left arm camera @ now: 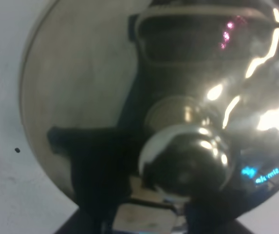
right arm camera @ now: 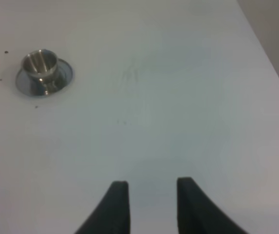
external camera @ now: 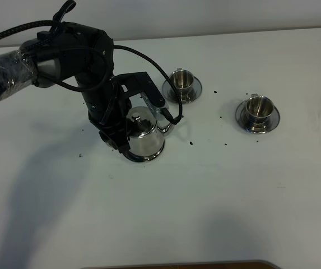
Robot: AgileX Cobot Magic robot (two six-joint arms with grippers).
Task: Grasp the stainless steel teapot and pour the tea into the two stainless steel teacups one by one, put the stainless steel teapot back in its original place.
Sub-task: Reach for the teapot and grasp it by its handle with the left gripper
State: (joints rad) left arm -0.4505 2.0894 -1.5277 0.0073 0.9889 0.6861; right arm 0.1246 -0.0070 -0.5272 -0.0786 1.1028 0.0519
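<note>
**Left fingers low at the teapot, both cups standing clear**

The left gripper [external camera: 114, 134] hangs low against the stainless steel teapot [external camera: 146, 140], with its fingers on the side of the pot turned away from the cups. The black arm covers them in the high view. The left wrist view is filled by the domed lid [left arm camera: 95, 97] and its round knob [left arm camera: 185, 163], so I cannot tell whether the fingers clamp the handle or stand loose around it.

The pot stands upright on the white table [external camera: 205, 213] with its lid on, so what it holds is hidden. A shiny rim [external camera: 131, 157] shows under its base, seemingly a saucer.

Past the pot from those fingers, the nearer teacup [external camera: 182, 83] sits upright on its saucer [external camera: 196, 91]. The farther teacup [external camera: 258, 109] is well apart from them, upright on a saucer of its own [external camera: 272, 120]. Inside both cups only bright steel reflections show, and I cannot tell whether any tea is in them. Dark specks [external camera: 191, 142] dot the table between pot and cups.

The right gripper [right arm camera: 151, 187] has its fingers [right arm camera: 119, 204] apart over bare table, with nothing between them. The farther teacup sits well ahead of them, off to one side.
</note>
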